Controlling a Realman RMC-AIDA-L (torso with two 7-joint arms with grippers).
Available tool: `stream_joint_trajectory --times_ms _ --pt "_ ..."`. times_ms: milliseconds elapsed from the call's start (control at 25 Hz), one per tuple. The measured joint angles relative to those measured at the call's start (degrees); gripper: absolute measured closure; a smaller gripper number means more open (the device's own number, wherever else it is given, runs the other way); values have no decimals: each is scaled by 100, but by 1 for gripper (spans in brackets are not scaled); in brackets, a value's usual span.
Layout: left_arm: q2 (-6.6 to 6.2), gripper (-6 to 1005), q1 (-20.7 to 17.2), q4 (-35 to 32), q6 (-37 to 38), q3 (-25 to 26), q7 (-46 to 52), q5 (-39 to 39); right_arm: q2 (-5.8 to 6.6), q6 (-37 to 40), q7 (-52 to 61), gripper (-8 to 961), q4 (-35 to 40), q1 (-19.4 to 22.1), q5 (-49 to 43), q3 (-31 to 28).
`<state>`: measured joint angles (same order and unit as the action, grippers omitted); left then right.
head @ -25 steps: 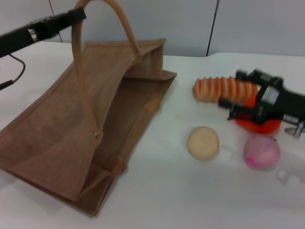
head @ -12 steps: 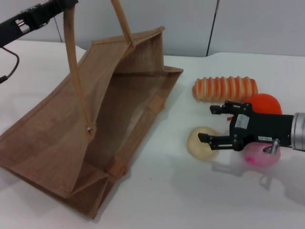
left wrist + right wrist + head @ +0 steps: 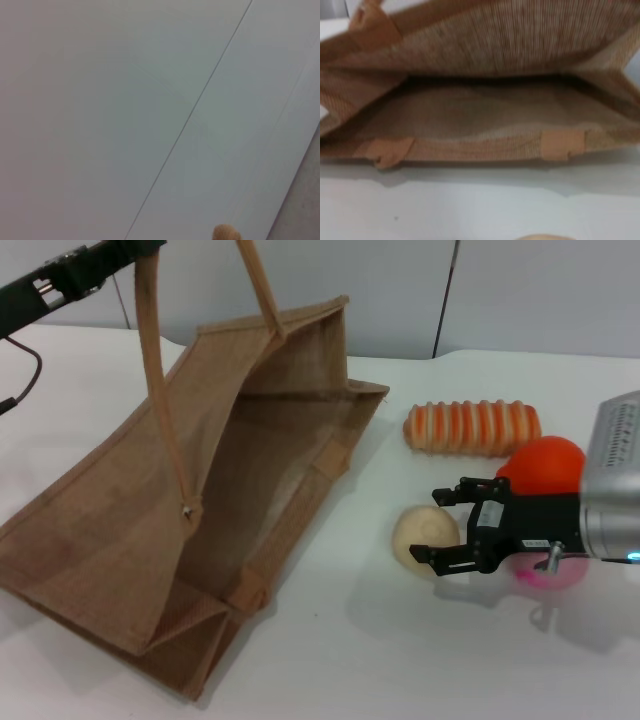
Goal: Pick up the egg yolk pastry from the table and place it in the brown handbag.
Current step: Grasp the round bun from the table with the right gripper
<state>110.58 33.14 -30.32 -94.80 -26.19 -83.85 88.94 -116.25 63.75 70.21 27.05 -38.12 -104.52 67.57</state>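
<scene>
The egg yolk pastry (image 3: 422, 532), a pale cream ball, lies on the white table right of the brown handbag (image 3: 120, 540). My right gripper (image 3: 426, 524) is open a little above the table, one finger at each side of the pastry's right part. The handbag lies on its side with its mouth facing the pastry. My left gripper (image 3: 105, 258), at the top left, is shut on one looped handle (image 3: 160, 390) and holds it up, keeping the mouth open. The right wrist view shows the bag's open inside (image 3: 480, 115) and a sliver of the pastry (image 3: 545, 237).
A long orange-striped bread roll (image 3: 472, 427) lies behind the pastry. An orange ball (image 3: 545, 462) sits behind my right gripper, and a pink ball (image 3: 550, 576) is mostly hidden under it. The left wrist view shows only the wall and a handle tip (image 3: 227, 233).
My right gripper moved from beside the bread roll forward and left to the pastry, and its open fingers now straddle it. My left gripper lifted the handle higher, opening the bag wider.
</scene>
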Motion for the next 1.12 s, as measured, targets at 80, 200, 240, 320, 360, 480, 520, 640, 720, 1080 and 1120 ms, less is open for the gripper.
stream_joint_trajectory --times_ms 80,200,240,320,360,480,520,640,720,1080,1120 --pt "1 855 2 0 -1 0 0 0 -2 -177 192 93 19 -34 -1 260" --pt "2 853 2 0 -4 0 0 1 -2 -230 318 94 50 -45 15 455" --pt "3 852 2 0 -4 0 0 0 -2 -232 329 94 53 -45 26 479" --pt "4 850 -2 0 -4 0 0 1 -2 -234 333 94 55 -46 39 500" --pt "5 849 -7 0 -4 0 0 0 -3 -234 334 94 55 -47 41 503" --pt "6 847 -12 0 0 0 0 0 -3 -237 334 95 59 -47 44 503" --pt "7 846 -13 0 4 0 0 0 -3 -238 334 95 62 -47 44 503" --pt "7 844 -15 0 12 0 0 0 -3 -240 334 114 65 -47 43 503" --pt "7 842 -21 0 14 0 0 0 -3 -240 335 153 65 -47 43 503" --pt "2 835 -27 7 24 0 0 0 12 -183 354 224 64 -47 21 502" --pt "3 834 -27 8 24 1 0 2 16 -172 356 228 64 -47 21 501"
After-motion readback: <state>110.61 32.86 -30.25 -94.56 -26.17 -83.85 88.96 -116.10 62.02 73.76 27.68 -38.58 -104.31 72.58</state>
